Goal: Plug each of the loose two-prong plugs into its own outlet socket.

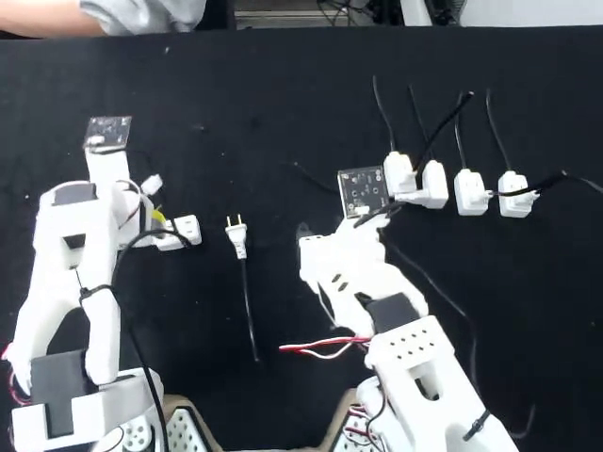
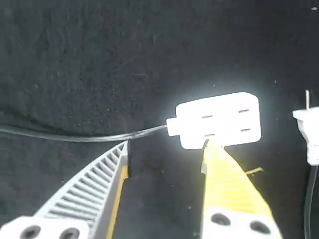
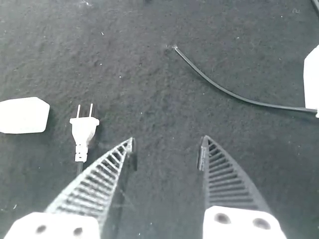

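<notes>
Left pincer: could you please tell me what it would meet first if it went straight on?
Likely the socket, lying just ahead of the open left pincer, though depth is unclear.

A bench (image 1: 283,104) covered in black cloth spans the high view from side to side. Its matte surface is speckled with pale lint, which shows most plainly in the two wrist views. Past its far edge runs a narrow strip of the room, with a tangle of dark cables (image 1: 349,11) near the middle and a white surface (image 1: 528,11) to their right.
</notes>
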